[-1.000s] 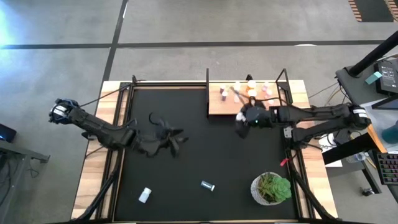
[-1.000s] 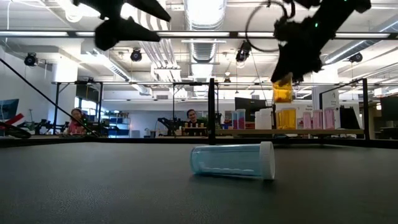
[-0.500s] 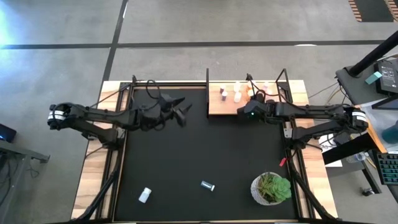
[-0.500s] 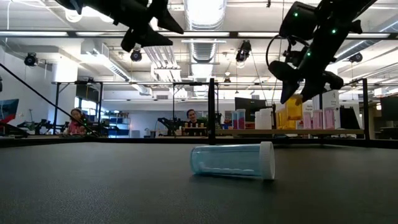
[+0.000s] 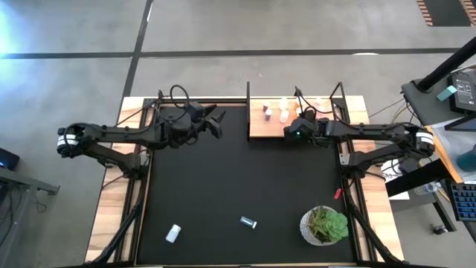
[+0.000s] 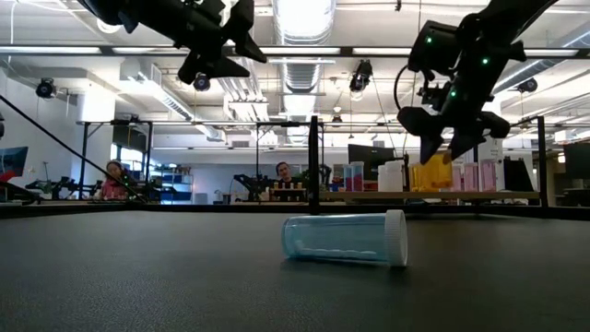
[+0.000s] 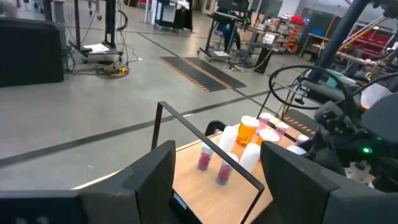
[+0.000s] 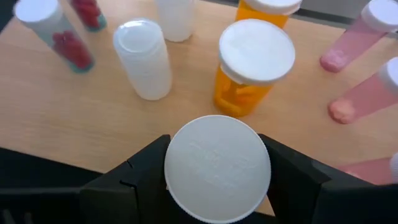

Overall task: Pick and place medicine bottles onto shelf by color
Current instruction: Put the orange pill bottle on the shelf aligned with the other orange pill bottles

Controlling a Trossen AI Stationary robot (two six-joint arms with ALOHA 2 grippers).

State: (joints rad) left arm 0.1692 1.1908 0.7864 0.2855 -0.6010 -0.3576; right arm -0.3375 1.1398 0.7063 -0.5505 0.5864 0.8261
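1. The right gripper (image 5: 291, 131) is hovering over the near edge of the shelf (image 5: 256, 128), a light-wood board at the far right of the black mat (image 5: 238, 186). In the right wrist view its two fingers (image 8: 134, 177) are pinching a bottle with a white cap (image 8: 217, 168), and in the low view the body between them is showing orange (image 6: 431, 171).

2. Bottles are already standing on the shelf in a loose group: an orange one (image 8: 252, 71) directly beyond the held bottle, a white one (image 8: 144, 59) beside it, red-filled ones (image 8: 57, 34) toward the shelf's left part and pink ones (image 8: 367, 93) toward its right. Bare wood is lying along the shelf's near edge, left of the gripper.

3. Thin black posts (image 5: 248, 112) are rising at the shelf's corners; one is standing at its left edge, between the two arms.

4. The left gripper (image 5: 216, 123) is hanging in the air over the far left part of the mat, close to the mat's far edge, with its fingers (image 7: 149, 177) spread and nothing between them. It is pointing toward the shelf.

5. Two bottles are lying on their sides near the mat's near edge: a white one (image 5: 173, 233) at left and a clear bluish one (image 5: 248, 222) nearer the middle. The wide middle of the mat between them and the arms is lying open.

6. A potted plant (image 5: 324, 225) is sitting at the near right corner, well apart from the shelf.
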